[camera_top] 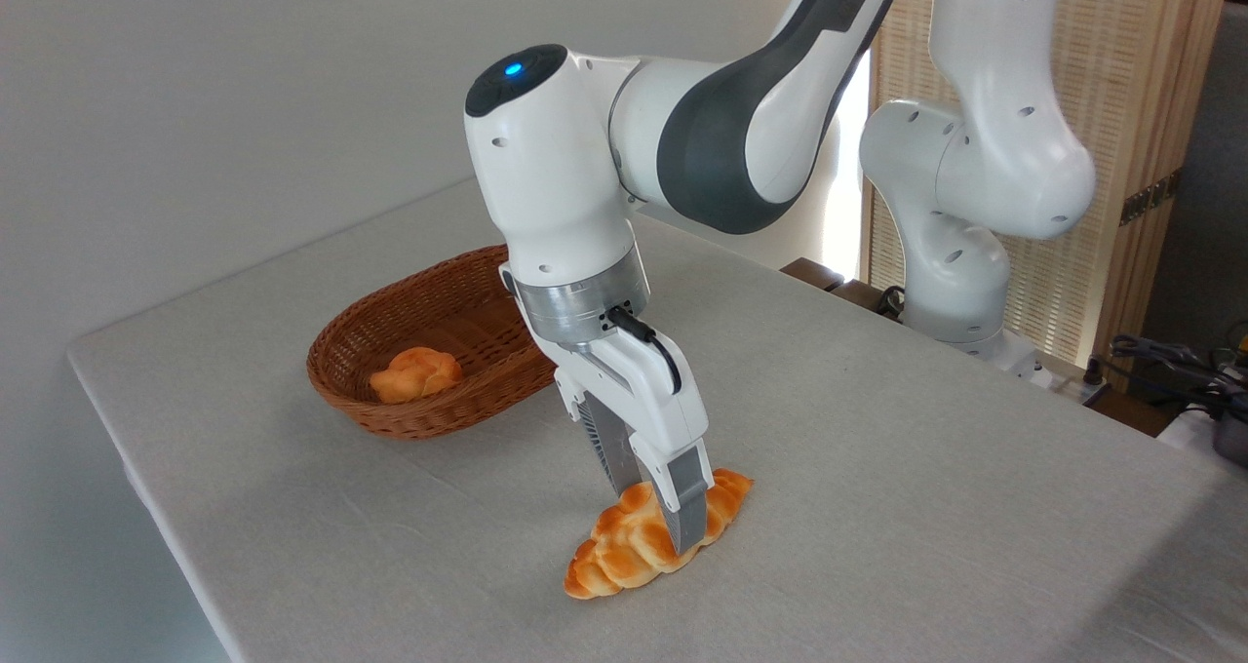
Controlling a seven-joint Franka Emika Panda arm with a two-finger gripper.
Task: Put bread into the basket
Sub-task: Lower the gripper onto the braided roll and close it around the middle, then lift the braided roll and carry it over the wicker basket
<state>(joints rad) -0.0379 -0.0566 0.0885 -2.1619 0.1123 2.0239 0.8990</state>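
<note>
Lowest in the frame, just below centre, the bread (634, 544) is lying on the pale cloth-covered table (926, 507), and we are straddling it with the gripper (651, 519). One finger is standing in front of the loaf, the other behind it, so the claw is bracketing the plaited middle; we cannot tell whether it is already squeezing. We are judging that a grip across the middle is best, since those glossy braided bumps and pointed ends are giving little flat surface, and a centred hold should be keeping the long loaf level. Further back, toward the middle left, the basket (380, 336) is waiting, woven reddish-brown wicker with flared sides, and a small knotted roll (415, 372) is sitting inside it.
</note>
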